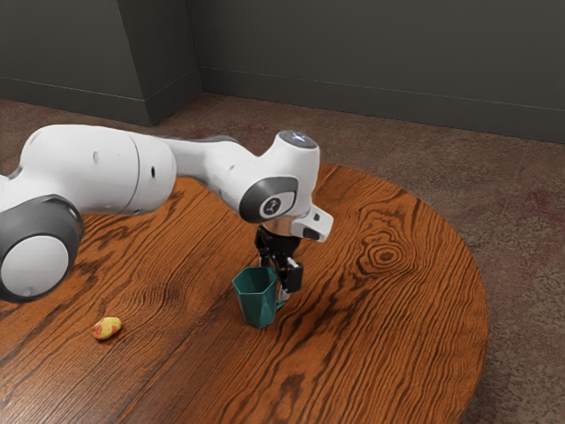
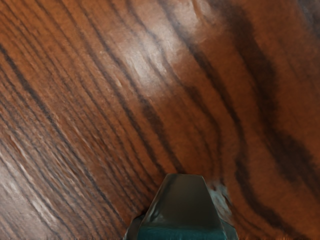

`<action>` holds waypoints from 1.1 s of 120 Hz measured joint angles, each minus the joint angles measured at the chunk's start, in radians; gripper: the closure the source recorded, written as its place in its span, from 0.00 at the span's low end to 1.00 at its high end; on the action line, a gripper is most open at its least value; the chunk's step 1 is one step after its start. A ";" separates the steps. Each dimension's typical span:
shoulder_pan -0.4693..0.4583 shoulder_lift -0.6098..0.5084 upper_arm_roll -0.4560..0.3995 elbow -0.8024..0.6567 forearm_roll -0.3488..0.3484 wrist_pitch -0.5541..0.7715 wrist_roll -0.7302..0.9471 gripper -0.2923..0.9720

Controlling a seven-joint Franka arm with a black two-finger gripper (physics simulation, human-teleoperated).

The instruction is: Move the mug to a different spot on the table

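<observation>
Grasp stage, we judge: the gripper (image 1: pixel 281 272) is down at the teal mug (image 1: pixel 256 299), at its rim on the side toward the exterior view's right, by the handle. We cannot tell whether it is clamped on the mug wall or standing spread around it; the contact is too hidden to read. The mug stands upright and looks to be resting on the round wooden table (image 1: pixel 397 291), roughly mid-table, with no visible gap under its base. Wrist view: a dark teal blur just under the gripper, wood grain beyond. A small yellow-and-red object (image 1: pixel 107 329) lies well apart, toward the exterior view's left. Next move, in our judgement: confirm a firm pinch on the wall, lift straight so the mug doesn't tip or swing, carry it to open wood, likely toward the exterior view's right, and set it down upright.
</observation>
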State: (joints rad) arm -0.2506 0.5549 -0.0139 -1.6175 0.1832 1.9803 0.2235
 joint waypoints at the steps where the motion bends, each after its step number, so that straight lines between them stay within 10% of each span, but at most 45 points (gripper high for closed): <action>1: 0.000 0.000 0.000 -0.001 0.000 0.001 0.001 0.23; 69: 0.001 0.004 0.002 -0.010 0.017 0.057 0.008 0.59; 132: 0.068 0.003 0.007 0.104 -0.038 -0.288 -0.074 0.69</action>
State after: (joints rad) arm -0.1824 0.5578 -0.0066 -1.5138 0.1455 1.6924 0.1495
